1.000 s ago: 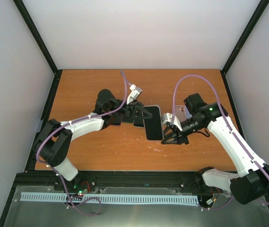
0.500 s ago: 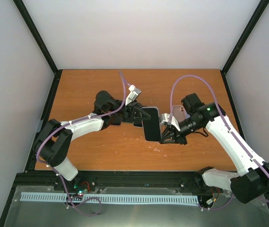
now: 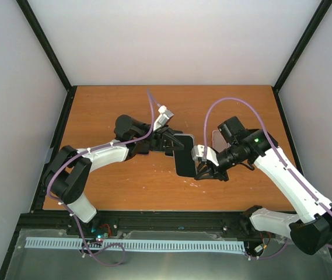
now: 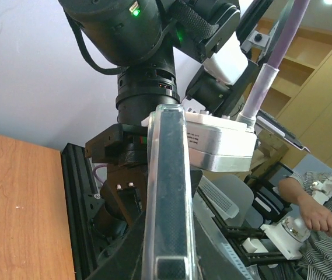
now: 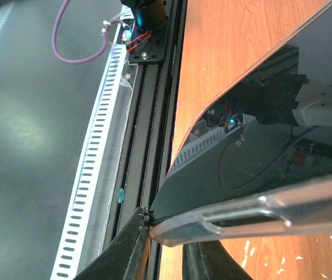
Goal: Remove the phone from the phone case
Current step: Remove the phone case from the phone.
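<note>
Top camera looks down on the table [image 3: 125, 111]; both wrist cameras closely share the phone [image 3: 183, 156].

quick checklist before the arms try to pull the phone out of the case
1. Left end effector clamped on phone: ok.
2. Right end effector gripping the case at its corner: ok.
3. Phone held off the table: ok.
4. Case lip peeled away from phone: cannot tell.
5. Phone free of case: not ok, the clear rim wraps its edge.
</note>
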Controlling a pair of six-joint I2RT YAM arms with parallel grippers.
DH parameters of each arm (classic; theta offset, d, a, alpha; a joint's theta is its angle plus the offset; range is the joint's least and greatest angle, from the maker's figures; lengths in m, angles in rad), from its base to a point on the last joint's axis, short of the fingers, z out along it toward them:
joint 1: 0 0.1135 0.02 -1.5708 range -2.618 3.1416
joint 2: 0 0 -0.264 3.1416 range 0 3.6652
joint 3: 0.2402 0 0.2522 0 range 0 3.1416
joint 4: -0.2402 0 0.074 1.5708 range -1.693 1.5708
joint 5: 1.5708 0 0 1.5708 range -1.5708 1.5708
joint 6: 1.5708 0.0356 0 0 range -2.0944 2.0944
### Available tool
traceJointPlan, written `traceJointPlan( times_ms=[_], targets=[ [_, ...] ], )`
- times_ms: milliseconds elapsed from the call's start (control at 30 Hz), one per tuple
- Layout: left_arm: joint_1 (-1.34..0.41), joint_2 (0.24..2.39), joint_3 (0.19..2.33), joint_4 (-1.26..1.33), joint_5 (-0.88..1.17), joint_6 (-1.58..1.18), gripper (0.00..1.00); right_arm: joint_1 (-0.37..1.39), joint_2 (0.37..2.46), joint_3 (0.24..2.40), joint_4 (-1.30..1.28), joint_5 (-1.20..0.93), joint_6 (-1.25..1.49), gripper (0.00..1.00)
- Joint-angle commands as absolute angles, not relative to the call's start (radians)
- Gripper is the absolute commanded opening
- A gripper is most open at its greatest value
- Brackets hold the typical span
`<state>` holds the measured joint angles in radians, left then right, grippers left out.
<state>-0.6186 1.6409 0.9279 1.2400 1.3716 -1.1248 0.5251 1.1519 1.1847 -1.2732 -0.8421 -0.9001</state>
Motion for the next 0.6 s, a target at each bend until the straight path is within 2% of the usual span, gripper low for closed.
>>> traceJointPlan(
  times_ms=[0,567],
  targets=[
    [-0.624,1.659,0.935,1.244,1.325,-1.195,0.00,0.584,1.118,1.231,-1.126,-0.819,-0.945,0.06],
    [-0.653,1.706,1.008,1.179,1.414,-1.248,0.00,0.619,1.111,1.254,-1.040,-0.727,-0.983,0.06]
  ],
)
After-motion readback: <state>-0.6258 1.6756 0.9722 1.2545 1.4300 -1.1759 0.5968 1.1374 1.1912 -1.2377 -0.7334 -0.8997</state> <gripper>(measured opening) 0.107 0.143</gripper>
